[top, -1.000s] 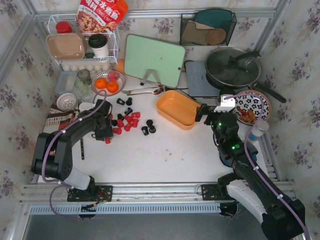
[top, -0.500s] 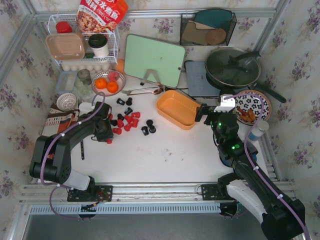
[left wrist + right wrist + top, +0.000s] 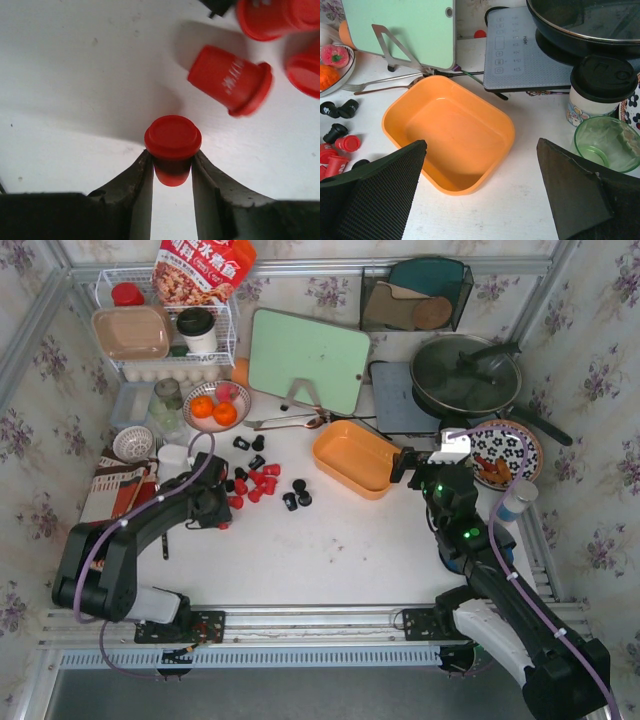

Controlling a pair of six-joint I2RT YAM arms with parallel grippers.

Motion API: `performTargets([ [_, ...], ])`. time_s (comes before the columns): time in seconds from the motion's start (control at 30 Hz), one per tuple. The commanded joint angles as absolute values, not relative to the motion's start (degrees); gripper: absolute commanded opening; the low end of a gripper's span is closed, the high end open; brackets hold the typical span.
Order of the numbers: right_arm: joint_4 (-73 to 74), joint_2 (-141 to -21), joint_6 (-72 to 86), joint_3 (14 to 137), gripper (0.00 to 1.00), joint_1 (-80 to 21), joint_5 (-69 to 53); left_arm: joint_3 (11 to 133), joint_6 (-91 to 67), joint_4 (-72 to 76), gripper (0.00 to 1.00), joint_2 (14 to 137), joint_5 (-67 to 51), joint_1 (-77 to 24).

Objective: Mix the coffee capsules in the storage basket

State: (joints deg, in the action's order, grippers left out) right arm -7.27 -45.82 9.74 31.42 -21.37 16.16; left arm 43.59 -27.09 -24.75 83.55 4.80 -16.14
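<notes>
Top view: capsules (image 3: 255,480), red and black, lie loose on the tabletop (image 3: 340,550), left of the basket (image 3: 350,458), which is orange, shallow and has nothing in it. The left tool (image 3: 215,515) is at the near-left edge of the scatter. The right tool (image 3: 410,465) is just beside the basket's right end. Left wrist view: the left tool pinches one red capsule (image 3: 172,145), with the fingers (image 3: 137,190) on opposite sides of the tapered body just under the flange. Another capsule lies on its side nearby. Handling, judged: small, light, rigid pods with glossy, slippery walls. The taper could let one squirt out of a hard squeeze, so the hold belongs under the rim, where the flange acts as a stop. Pods on their sides probably roll when nudged. Right wrist view: the right tool stands spread wide and holds nothing. The basket sits between and beyond its tips, and a few capsules show at the far left. Basket, judged: light, thin, stiff plastic, likely to slide if bumped, and best taken by its rim.
</notes>
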Motion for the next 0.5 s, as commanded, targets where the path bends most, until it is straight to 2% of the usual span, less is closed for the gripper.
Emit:
performTargets([
  [0.0,-7.29,-46.03,9.27,32.07,1.00,-21.44,16.08,42.05,-26.11,-22.88,0.19,76.71,4.75,-18.05],
  [0.27,-4.91,-46.59,9.38,33.64,1.00,-21.42,15.48,39.02,-17.40,-16.80,0.17,60.01,1.43,-23.93],
  [0.47,-3.67,-46.15,11.65,33.06,1.00,-21.44,13.65,38.69,-13.42,-9.69,0.17,54.39,-3.12,-26.67],
])
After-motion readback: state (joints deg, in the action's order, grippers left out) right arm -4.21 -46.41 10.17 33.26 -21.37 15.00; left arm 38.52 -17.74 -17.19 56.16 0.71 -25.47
